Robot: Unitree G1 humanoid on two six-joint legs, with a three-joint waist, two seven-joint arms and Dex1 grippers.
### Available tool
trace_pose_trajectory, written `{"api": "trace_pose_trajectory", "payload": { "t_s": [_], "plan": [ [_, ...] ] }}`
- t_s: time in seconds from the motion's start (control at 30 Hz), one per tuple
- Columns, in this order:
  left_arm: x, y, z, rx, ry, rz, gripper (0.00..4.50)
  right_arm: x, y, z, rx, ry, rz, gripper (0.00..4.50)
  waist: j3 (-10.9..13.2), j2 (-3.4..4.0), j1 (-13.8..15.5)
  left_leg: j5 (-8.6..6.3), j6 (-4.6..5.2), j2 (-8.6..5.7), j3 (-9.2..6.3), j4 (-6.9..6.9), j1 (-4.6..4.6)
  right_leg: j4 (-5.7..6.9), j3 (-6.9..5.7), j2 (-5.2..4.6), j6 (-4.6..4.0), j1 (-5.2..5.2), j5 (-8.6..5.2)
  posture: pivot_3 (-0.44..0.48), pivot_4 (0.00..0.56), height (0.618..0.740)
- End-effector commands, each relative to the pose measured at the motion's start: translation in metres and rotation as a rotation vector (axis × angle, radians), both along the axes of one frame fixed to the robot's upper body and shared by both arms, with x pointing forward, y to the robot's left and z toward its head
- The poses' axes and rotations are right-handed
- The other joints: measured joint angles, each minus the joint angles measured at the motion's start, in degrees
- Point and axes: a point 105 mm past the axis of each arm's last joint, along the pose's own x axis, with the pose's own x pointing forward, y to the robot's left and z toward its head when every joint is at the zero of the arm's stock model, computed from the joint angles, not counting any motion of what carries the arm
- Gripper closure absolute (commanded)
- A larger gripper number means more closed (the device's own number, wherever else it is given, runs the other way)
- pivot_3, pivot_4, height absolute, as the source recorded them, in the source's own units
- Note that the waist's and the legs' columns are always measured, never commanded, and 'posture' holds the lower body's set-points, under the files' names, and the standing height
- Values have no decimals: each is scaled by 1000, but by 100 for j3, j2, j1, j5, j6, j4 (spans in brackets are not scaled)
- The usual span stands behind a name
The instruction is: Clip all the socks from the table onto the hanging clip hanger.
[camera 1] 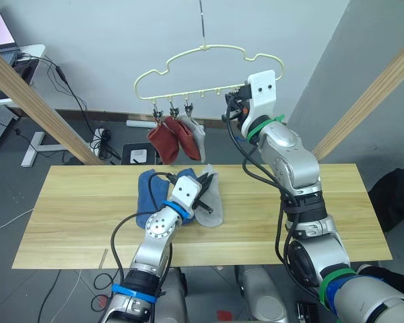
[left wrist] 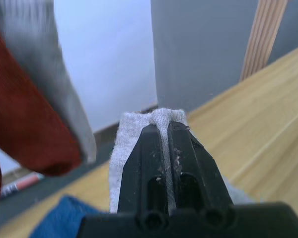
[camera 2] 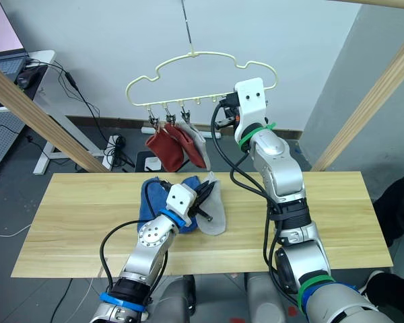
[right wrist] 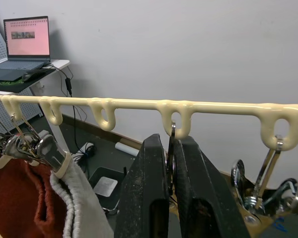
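up at the clip hanger (camera 1: 209,74) the right gripper (right wrist: 170,183) pinches a clip, while below-left over the table (camera 1: 74,208) the left gripper (left wrist: 165,148) clamps a grey sock (camera 1: 212,198) pointing upward.

3 socks clipped on the clip hanger (camera 1: 209,50): 2 rust-red socks (camera 1: 165,140), 1 light grey sock (camera 1: 196,136). On the table (camera 1: 67,215): 2 blue socks (camera 1: 148,192), 1 grey sock (camera 1: 212,202). 2 grippers.

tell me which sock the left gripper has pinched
The light grey sock on the table: the left gripper is shut on its edge, unlike the blue socks beside it and those already hanging.
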Motion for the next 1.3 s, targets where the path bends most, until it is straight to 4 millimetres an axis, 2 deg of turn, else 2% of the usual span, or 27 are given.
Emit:
{"api": "trace_pose_trajectory", "payload": {
  "t_s": [0.03, 0.57, 1.3],
  "plan": [
    [1, -9, 34, -41, -136, -22, 4484, -9, 3, 20, 33, -67, 31, 4500, 0, 0, -2, 0, 0, 0, 0, 0, 0, 0, 0, 0, 0, 0, 0, -299, 285, 689],
    [44, -30, 75, -2, -243, -31, 4484, -14, 9, 20, 54, -40, 73, 4500, 0, 0, -17, 0, 1, -1, 0, -2, -3, -4, -1, 0, 0, -1, 0, -305, 285, 689],
    [48, -28, 97, 12, -385, -12, 4484, -17, 13, 8, 56, 23, 91, 4500, 0, 0, -21, 0, 1, -1, 0, -5, -7, -5, -3, 0, 0, -5, 0, -300, 277, 689]
  ]
}}
